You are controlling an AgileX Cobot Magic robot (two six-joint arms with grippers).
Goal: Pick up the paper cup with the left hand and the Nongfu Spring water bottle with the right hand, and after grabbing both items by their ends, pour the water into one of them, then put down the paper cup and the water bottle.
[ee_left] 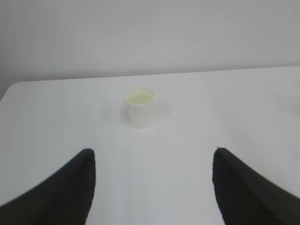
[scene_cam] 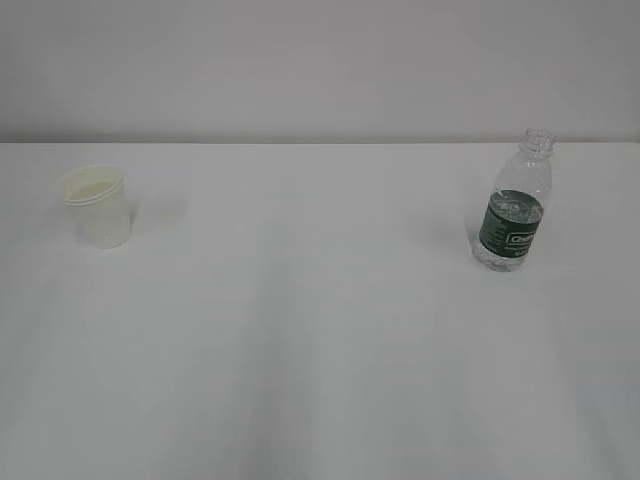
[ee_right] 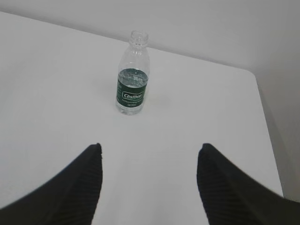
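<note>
Paper cup (scene_cam: 97, 206) and C'estbon water bottle (scene_cam: 516, 210) stand upright and well apart on the white table (scene_cam: 320, 350) in the exterior view; neither of my hands shows there. Left wrist view: my left hand (ee_left: 152, 185) is spread wide and empty, the cup ahead between my fingers, well clear; it looks light, so a hard squeeze could crush it. Right wrist view: my right hand (ee_right: 150, 180) is likewise spread and empty; the uncapped bottle, water (ee_right: 132, 78) partway up, stands ahead, slightly left; a nudge could topple and spill it.
</note>
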